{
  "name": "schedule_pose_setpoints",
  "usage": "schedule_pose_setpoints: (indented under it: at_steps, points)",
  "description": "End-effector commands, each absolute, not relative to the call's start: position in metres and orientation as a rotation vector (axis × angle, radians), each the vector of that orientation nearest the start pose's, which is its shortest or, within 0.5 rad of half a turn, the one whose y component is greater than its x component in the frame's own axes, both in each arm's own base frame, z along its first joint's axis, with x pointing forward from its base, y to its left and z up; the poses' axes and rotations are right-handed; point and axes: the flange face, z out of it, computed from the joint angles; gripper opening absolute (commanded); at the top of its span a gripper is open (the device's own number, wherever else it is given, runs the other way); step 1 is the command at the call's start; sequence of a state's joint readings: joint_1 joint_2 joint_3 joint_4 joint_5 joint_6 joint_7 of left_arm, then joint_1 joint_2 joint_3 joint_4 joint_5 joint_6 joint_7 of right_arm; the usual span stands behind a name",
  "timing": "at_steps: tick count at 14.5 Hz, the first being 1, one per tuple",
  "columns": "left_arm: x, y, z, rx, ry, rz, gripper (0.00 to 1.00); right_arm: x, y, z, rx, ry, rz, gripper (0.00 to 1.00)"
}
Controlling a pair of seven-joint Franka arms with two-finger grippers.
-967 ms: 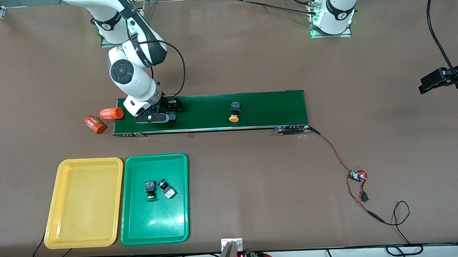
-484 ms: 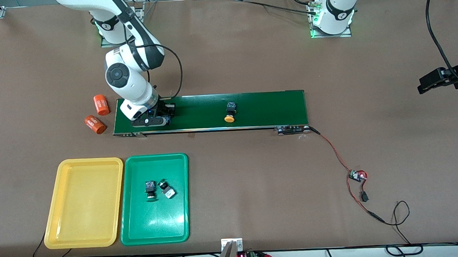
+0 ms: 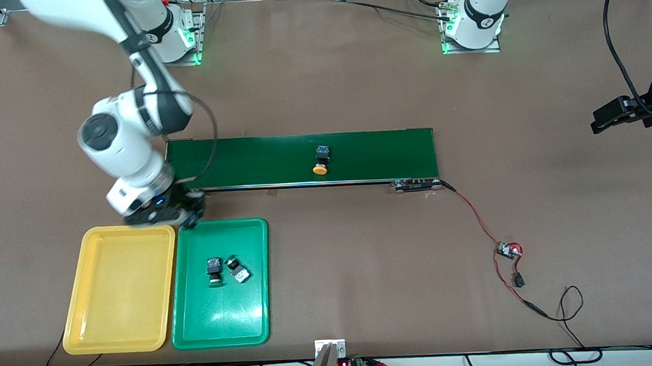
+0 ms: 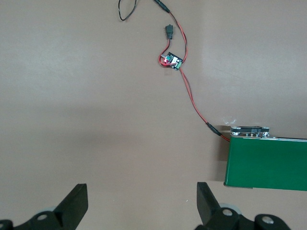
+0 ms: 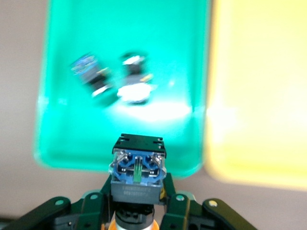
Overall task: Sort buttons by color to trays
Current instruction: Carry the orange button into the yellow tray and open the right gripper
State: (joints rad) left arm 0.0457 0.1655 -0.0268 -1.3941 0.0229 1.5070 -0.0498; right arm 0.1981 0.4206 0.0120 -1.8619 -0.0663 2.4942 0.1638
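My right gripper (image 3: 188, 212) is shut on a button (image 5: 138, 167), black-and-blue body outward and a yellow-orange cap showing between the fingers. It hangs over the table just short of the seam between the yellow tray (image 3: 120, 289) and the green tray (image 3: 221, 319). Two buttons (image 3: 213, 269) (image 3: 237, 271) lie in the green tray, also seen in the right wrist view as a blurred pair of buttons (image 5: 112, 81). A yellow-capped button (image 3: 320, 160) lies on the belt. My left gripper (image 3: 602, 123) waits open at the left arm's end, its fingers (image 4: 206, 201) wide over bare table.
The long dark-green conveyor belt (image 3: 380, 151) runs across the middle of the table, and its end (image 4: 266, 163) shows in the left wrist view. A small circuit board (image 3: 508, 249) with red wires lies nearer the camera, toward the left arm's end.
My right gripper closed on a button at the belt's end, lifted it and carried it toward the trays. The yellow-capped button on the belt drifted toward the right arm's end.
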Motion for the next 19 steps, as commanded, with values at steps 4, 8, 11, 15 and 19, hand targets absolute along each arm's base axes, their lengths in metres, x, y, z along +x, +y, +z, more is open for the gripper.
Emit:
schedule_pose_setpoints:
  at_steps: [4, 8, 11, 15, 19]
  points:
    - [0.593, 0.014, 0.611, -3.144, -0.075, 0.075, 1.00, 0.720, 0.062, 0.276, -3.234, -0.293, -0.317, 0.18]
    - [0.593, 0.015, 0.611, -3.145, -0.077, 0.075, 1.00, 0.737, 0.007, 0.263, -3.250, -0.253, -0.341, 0.21]
    - [0.594, 0.015, 0.610, -3.148, -0.080, 0.075, 1.00, 0.740, 0.001, 0.252, -3.249, -0.247, -0.372, 0.40]
    - [0.594, 0.015, 0.610, -3.148, -0.080, 0.077, 1.00, 0.740, -0.001, 0.250, -3.246, -0.242, -0.382, 0.67]
    - [0.594, 0.015, 0.610, -3.150, -0.080, 0.077, 1.00, 0.735, 0.013, 0.257, -3.215, -0.233, -0.364, 1.00]
